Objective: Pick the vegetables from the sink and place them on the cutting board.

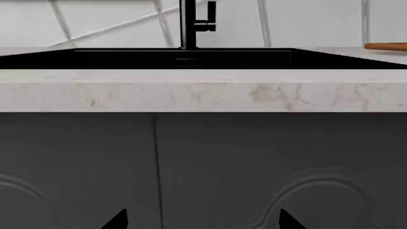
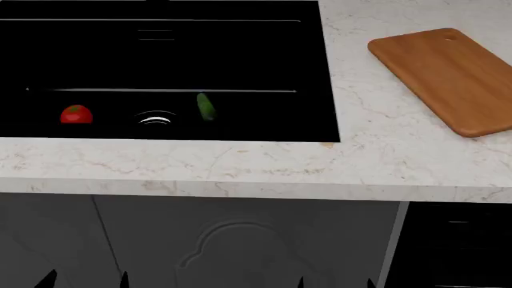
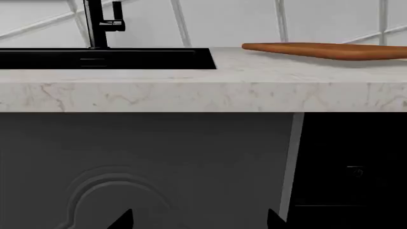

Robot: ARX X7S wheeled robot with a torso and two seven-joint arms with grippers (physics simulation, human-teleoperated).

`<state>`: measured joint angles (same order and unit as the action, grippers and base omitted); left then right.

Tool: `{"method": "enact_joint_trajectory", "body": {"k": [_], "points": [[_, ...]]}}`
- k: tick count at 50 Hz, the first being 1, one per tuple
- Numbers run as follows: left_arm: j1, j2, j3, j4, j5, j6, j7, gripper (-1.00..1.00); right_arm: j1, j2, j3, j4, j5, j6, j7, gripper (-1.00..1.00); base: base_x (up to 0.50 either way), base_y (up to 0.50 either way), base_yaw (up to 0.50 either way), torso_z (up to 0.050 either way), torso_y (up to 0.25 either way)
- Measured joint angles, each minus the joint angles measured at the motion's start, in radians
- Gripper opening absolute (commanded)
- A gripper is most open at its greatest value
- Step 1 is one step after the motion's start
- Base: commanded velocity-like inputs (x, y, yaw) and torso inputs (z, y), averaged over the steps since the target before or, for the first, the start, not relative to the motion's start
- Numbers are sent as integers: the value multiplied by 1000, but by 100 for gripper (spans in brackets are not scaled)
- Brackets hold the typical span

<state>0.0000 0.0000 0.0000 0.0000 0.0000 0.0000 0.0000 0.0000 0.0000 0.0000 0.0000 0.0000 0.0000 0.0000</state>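
Observation:
In the head view a red tomato [image 2: 76,114] lies on the floor of the black sink [image 2: 312,72], left of the chrome drain [image 2: 155,119]. A slim dark-green cucumber [image 2: 205,107] lies just right of the drain. The orange-brown cutting board [image 2: 444,78] rests on the marble counter to the right of the sink, seen edge-on as the cutting board [image 3: 330,49] in the right wrist view. Both grippers hang low in front of the cabinet doors, below the counter edge. My left gripper [image 2: 86,281] and right gripper [image 2: 334,283] are open and hold nothing; only their fingertips show.
A pale marble counter [image 2: 240,168] with a thick front edge runs across. A black faucet [image 1: 189,24] stands behind the sink against a white tiled wall. Dark grey panelled cabinet doors [image 2: 240,246] are below, with a black appliance front [image 2: 456,246] to the right.

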Motion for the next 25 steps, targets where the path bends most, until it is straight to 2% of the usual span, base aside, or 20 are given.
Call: {"method": "enact_joint_trajectory", "body": {"k": [10, 25], "points": [[12, -15, 15, 23, -30, 3, -31, 100, 10, 35, -49, 14, 26, -5, 47, 100, 0, 0, 0, 0, 0], [34, -42, 50, 56, -72, 17, -68, 100, 10, 71, -95, 11, 25, -1, 99, 100, 0, 500, 0, 0, 0]]}}
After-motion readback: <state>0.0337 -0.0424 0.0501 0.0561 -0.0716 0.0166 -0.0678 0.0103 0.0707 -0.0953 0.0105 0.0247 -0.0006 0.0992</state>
